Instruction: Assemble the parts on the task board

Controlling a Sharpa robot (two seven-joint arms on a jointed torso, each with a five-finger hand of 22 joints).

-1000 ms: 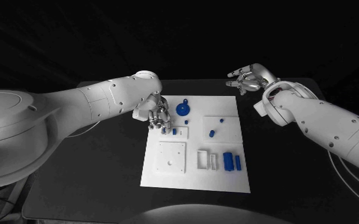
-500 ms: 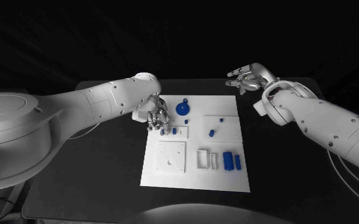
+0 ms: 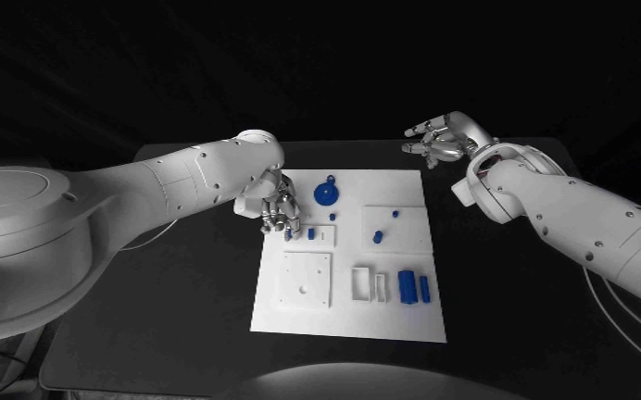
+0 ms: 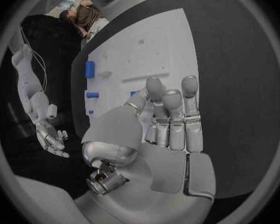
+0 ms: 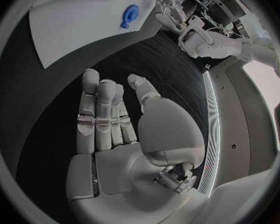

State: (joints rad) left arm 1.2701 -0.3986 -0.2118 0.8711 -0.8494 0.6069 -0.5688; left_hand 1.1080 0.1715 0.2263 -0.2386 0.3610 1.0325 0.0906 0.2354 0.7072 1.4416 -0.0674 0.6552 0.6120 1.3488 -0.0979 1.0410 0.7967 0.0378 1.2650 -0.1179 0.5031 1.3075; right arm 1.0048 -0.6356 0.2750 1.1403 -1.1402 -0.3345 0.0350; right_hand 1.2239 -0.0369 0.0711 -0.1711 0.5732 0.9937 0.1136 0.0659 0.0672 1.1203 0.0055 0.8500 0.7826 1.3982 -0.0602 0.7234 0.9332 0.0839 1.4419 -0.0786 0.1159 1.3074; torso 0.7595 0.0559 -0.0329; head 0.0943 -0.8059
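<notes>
black table (image 3: 174,280) fills the lower frame, white task board (image 3: 350,312) at centre. my left hand (image 3: 275,206) hangs over the board's upper-left edge, fingers nearly closed, holding a small blue part. my right hand (image 3: 441,143) sits upper right, off the board, empty and spread. blue parts: disc (image 3: 326,195) near the top, two cylinders (image 3: 414,287) lower right.

Left hand (image 3: 277,209) hangs over the task board (image 3: 350,317) at its ten o'clock edge; right hand (image 3: 438,142) hovers beyond its one o'clock corner.
</notes>
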